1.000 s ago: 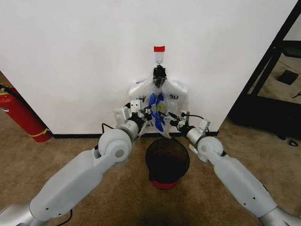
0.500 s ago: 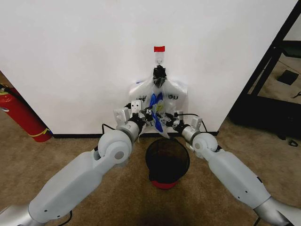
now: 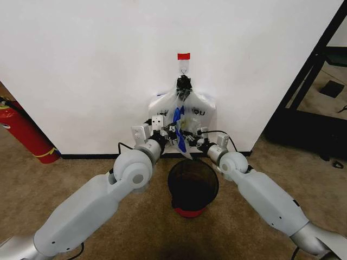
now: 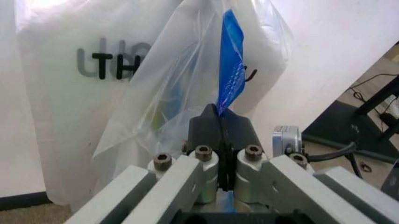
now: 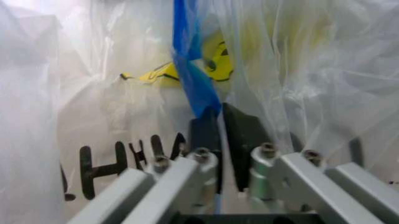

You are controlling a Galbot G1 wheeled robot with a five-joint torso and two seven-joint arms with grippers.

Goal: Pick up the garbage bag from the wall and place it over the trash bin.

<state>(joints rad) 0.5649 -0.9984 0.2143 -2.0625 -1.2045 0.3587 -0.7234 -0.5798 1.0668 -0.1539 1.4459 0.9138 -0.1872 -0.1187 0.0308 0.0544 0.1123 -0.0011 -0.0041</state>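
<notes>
1. The garbage bag (image 3: pixel 183 125) hangs against the wall (image 3: pixel 81 65), directly above the trash bin (image 3: pixel 193 187).
2. The left gripper (image 4: pixel 221 122) has its fingers (image 4: pixel 201 128) pressed together on the bag's film, blue print rising just beyond the tips.
3. The right gripper (image 5: pixel 218 123) pinches the same film; its fingers (image 5: pixel 244 133) are nearly closed.

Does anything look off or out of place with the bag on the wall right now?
Nothing is damaged or spilled. The garbage bag is pinched into a narrow fold between the left gripper and right gripper, both shut on it, so it hangs bunched above the trash bin rather than flat against the wall.
</notes>
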